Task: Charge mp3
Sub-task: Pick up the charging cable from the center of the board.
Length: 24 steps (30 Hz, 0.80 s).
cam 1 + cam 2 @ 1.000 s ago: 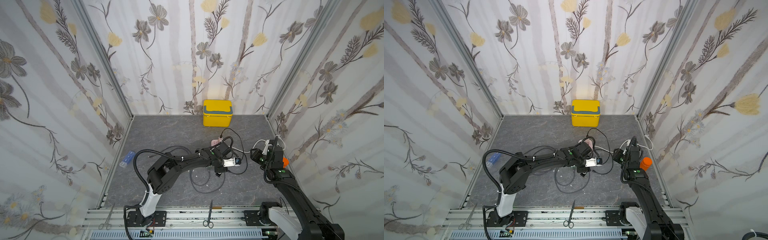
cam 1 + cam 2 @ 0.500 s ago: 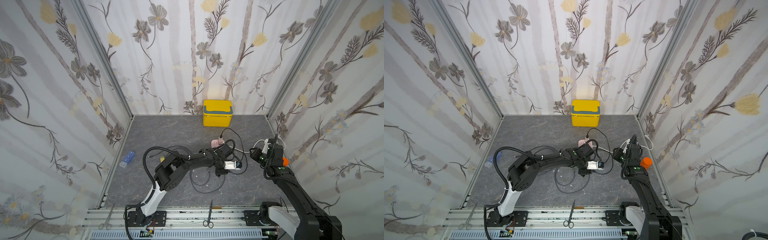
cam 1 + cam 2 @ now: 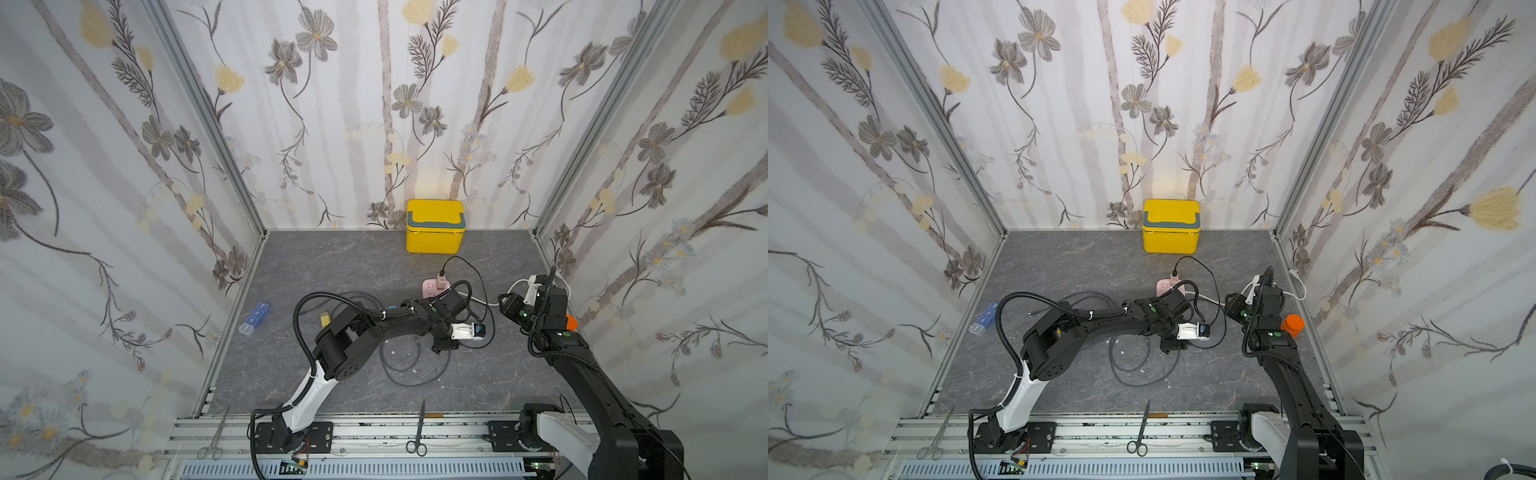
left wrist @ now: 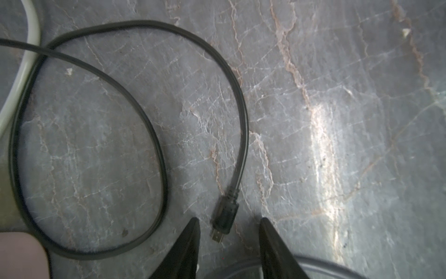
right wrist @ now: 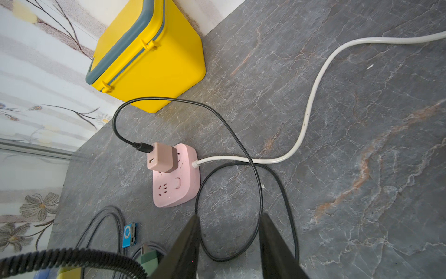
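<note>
In a top view, the small blue mp3 player [image 3: 390, 308] lies on the grey table [image 3: 316, 266], close against the left arm and at about 9 o'clock from the left gripper [image 4: 229, 221]. The right wrist view shows it [image 5: 129, 234] more clearly, and we see no cable in it.

The left gripper is low over the table. Its jaws are spread, one on each side of the small plug [image 4: 225, 215] at the free end of the black cable [image 4: 243, 120], and they do not pinch it.

At about 11 o'clock from this gripper is the pink power strip [image 5: 177, 186]. The charger [image 5: 161, 157] sits in it, with the other end of the cable already connected.

At about 2 o'clock the right gripper [image 5: 229, 215] hovers above the table with its jaws apart and nothing between them.

We judge that the step in hand is picking up the plug. The next move calls for closing squarely on its short body, so that the metal tip stays free. Then the plug must be carried to the player, which probably needs holding by the right gripper.
</note>
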{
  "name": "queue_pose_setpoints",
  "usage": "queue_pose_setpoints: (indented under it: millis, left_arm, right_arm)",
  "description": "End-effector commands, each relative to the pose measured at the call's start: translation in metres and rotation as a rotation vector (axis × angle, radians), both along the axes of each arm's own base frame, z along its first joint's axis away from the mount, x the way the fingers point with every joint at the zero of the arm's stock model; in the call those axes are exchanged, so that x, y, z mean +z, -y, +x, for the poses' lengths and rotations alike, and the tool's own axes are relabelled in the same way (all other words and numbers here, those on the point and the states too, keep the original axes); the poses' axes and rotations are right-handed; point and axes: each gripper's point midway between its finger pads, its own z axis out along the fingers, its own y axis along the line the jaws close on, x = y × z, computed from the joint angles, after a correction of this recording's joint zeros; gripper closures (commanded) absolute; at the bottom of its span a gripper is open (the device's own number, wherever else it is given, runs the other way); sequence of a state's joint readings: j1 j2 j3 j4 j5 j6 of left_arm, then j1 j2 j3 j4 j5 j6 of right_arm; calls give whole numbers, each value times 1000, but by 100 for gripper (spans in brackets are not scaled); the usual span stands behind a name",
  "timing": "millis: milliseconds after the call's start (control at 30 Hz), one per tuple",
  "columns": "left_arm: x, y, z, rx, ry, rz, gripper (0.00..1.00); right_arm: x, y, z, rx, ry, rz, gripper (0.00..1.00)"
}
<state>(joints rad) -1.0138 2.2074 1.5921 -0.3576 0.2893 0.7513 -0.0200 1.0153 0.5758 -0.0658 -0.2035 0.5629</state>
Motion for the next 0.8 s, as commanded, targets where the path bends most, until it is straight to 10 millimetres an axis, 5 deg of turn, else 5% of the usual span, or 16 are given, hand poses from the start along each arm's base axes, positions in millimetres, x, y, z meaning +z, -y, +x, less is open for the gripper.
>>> queue_pose_setpoints:
  millis: [0, 300, 433, 767]
  left_arm:
    - [-9, -3, -1, 0, -10, 22, 57]
    - [-31, -21, -16, -7, -109, 123, 60]
    - [-39, -28, -19, 15, -148, 168, 71]
    - [-35, -47, -19, 85, -209, 187, 66]
  right_arm:
    - [6, -1, 2, 10, 18, -8, 59]
    - [3, -2, -1, 18, 7, -9, 59]
    - [4, -1, -4, 16, 10, -12, 59]
    - [8, 1, -12, 17, 17, -26, 58]
